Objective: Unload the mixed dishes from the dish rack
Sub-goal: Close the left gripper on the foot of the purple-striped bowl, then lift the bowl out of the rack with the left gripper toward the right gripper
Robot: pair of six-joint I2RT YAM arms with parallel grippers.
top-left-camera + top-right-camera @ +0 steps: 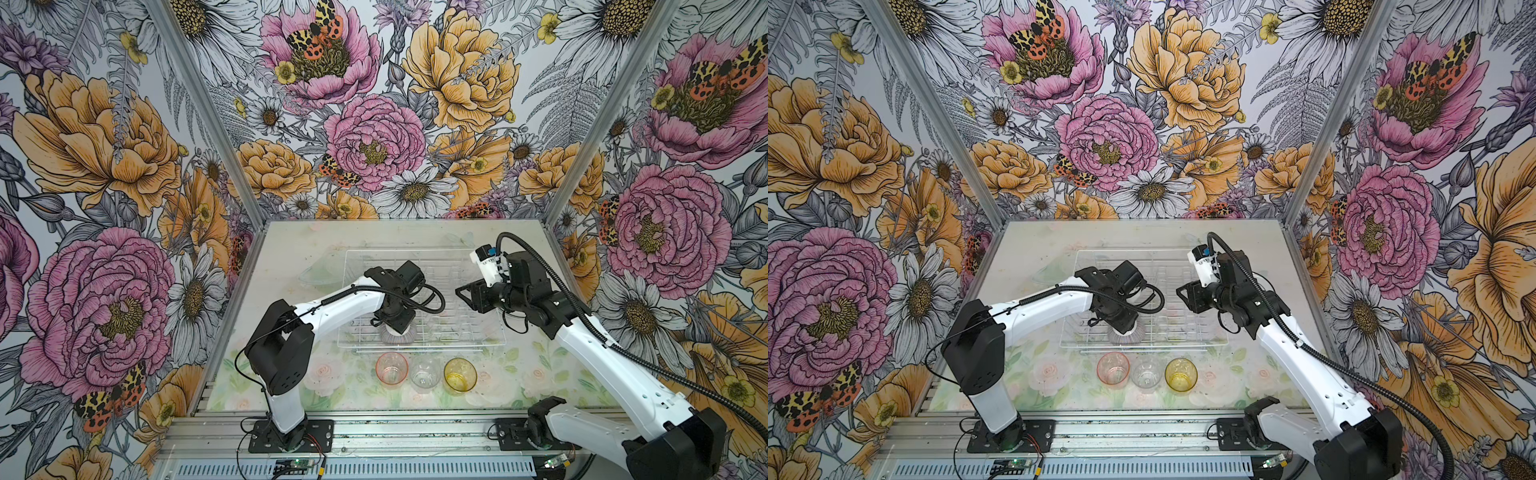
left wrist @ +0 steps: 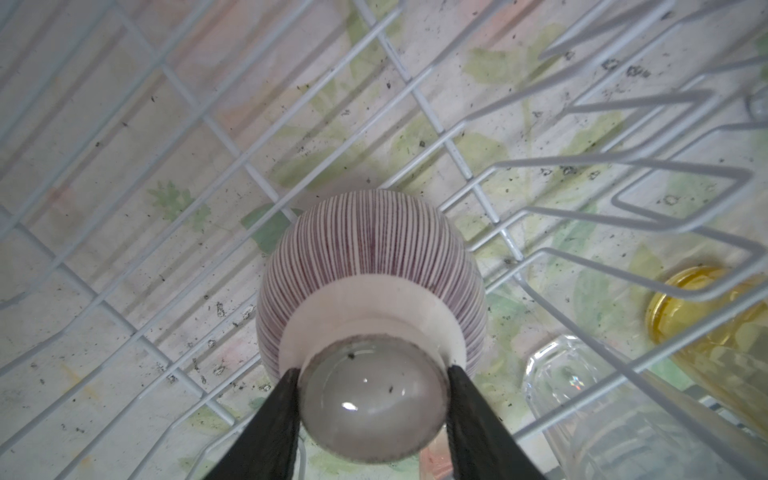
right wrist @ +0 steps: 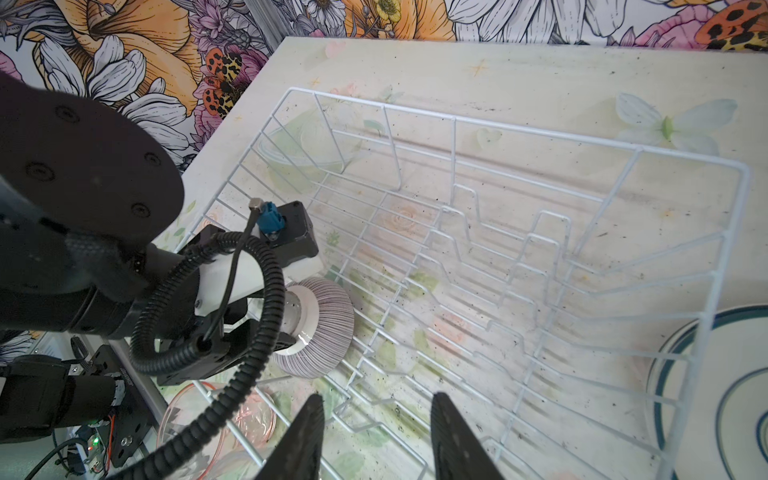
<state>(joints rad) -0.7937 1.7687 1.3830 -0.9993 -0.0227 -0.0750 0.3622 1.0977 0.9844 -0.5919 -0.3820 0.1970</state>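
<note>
1. Presently, the left fingers (image 2: 274, 424) are closed against opposite sides of the raised foot of the striped bowl (image 2: 374, 249). Both black tips touch the foot's wall.
2. The right fingers (image 3: 307, 436) are parted with nothing between them. They hover above the middle of the dish rack (image 3: 456, 119), well apart from the bowl.
3. Location of the bowl: it sits upside down, foot upward, on the rack's wire floor. In both top views it lies left of centre against the near wall, just beside the plate prongs.
4. Handling, as judged: it appears to be glazed ceramic, so stiff, breakable and fairly heavy for its size. The foot looks glossy and smooth, so slippage is the main concern.
5. Point of hold, as judged: the foot is the only part that offers two opposed walls. It is short and round, so the purchase is shallow and needs a firm squeeze. A straight upward lift should clear the near wall and the prongs.
6. Outside the rack, on the tabletop (image 1: 291, 249), three tumblers stand upright in a row along the near side: pink tumbler (image 1: 391, 368), clear tumbler (image 1: 424, 374), amber tumbler (image 1: 460, 375).
7. A plate (image 3: 715, 395) with a dark rim lies beside the rack; its count cannot be told.
</note>
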